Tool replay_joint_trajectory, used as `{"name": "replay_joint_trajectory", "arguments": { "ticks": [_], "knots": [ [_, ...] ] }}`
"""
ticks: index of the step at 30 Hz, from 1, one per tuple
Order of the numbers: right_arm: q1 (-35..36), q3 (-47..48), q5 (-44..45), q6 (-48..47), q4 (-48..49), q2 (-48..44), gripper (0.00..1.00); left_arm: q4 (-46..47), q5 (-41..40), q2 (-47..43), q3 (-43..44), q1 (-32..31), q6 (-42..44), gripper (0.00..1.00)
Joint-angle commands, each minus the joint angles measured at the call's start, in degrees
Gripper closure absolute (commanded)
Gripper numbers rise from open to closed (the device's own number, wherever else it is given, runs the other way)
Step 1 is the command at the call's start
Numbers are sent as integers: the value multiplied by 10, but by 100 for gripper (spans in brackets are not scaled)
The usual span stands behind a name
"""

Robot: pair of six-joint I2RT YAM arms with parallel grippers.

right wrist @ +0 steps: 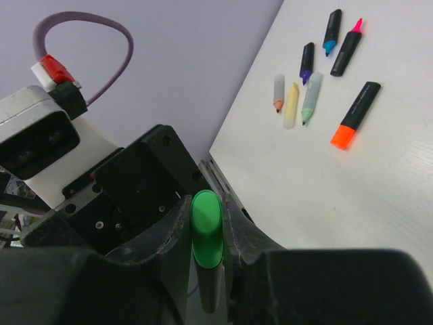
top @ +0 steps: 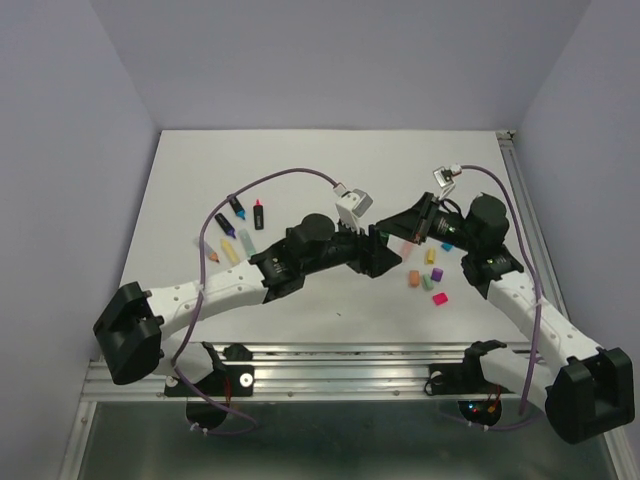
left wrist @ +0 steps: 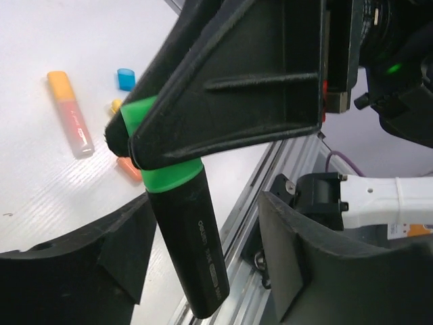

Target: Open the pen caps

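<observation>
A black highlighter (left wrist: pixel 193 250) with a green cap (left wrist: pixel 166 172) hangs in the air between my two grippers. My right gripper (right wrist: pixel 206 203) is shut on the green cap (right wrist: pixel 206 233), and its fingers (left wrist: pixel 230 88) show gripping it in the left wrist view. My left gripper (left wrist: pixel 206 223) is open, with the black body between its fingers, not clamped. In the top view the left gripper (top: pixel 385 258) and the right gripper (top: pixel 407 232) meet above mid-table. Several loose caps lie below the right gripper: orange (top: pixel 413 278), green (top: pixel 427 283), pink (top: pixel 438 298).
Several uncapped pens (top: pixel 238 230) lie at the left of the table, also in the right wrist view (right wrist: pixel 308 88). A black pen with an orange end (right wrist: pixel 355 115) lies near them. A peach pen (left wrist: pixel 70 112) and a cyan cap (left wrist: pixel 126 78) lie under the grippers. A metal rail (top: pixel 350 355) runs along the near edge.
</observation>
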Motion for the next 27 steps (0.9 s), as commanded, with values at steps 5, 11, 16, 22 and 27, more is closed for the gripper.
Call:
{"name": "replay_joint_trajectory", "arguments": {
  "ticks": [5, 11, 16, 22, 27],
  "knots": [
    [4, 1, -22, 16, 92, 3, 99, 76, 76, -44, -21, 5, -21, 48],
    [4, -6, -40, 15, 90, 1, 99, 92, 85, -63, -29, 6, -26, 53],
    [4, -9, -59, 9, 93, -4, 99, 92, 83, -68, -30, 8, -28, 53],
    [4, -5, -61, -22, 64, -12, 99, 115, 97, -65, -32, 9, -42, 100],
    [4, 2, -7, -49, 26, -18, 99, 184, 104, -101, -102, 9, -76, 100]
  ]
}}
